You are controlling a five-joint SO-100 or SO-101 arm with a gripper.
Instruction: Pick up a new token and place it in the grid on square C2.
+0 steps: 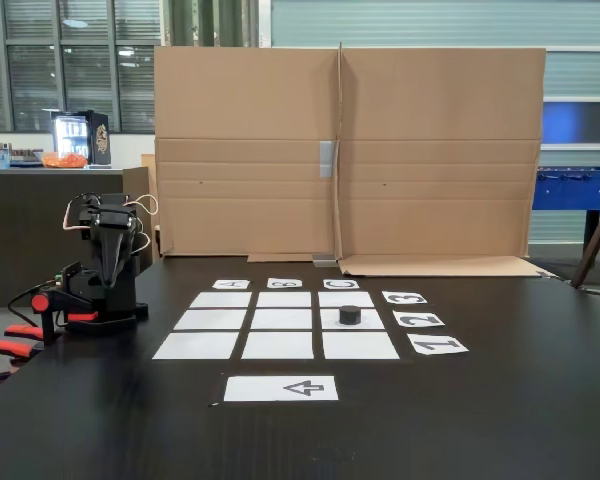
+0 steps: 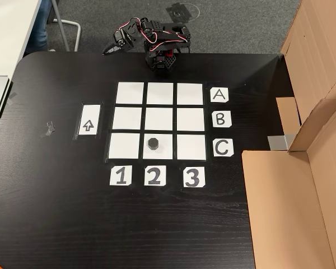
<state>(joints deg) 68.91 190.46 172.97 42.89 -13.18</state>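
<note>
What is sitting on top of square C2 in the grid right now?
One black token sits on square C2, near its middle. The paper directly beneath the token is covered; the rest of the square is bare white.

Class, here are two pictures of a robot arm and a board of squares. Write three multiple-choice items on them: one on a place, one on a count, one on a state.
1. On which square does the token lie?
A. the one in line with labels C and 2
B. the one in line with A and 1
C. on the arrow sheet

2. How many white squares make up the grid?
A. six
B. nine
C. twelve

3. How does the arm stand?
A. stretched over the grid
B. holding the token aloft
C. folded back at the table's edge, off the grid

Key: 1 A, the puck sits on square C2, beside label C and above label 2. 2 B, three rows of three. 3 C, it is folded up beside row A, touching no token.
</note>
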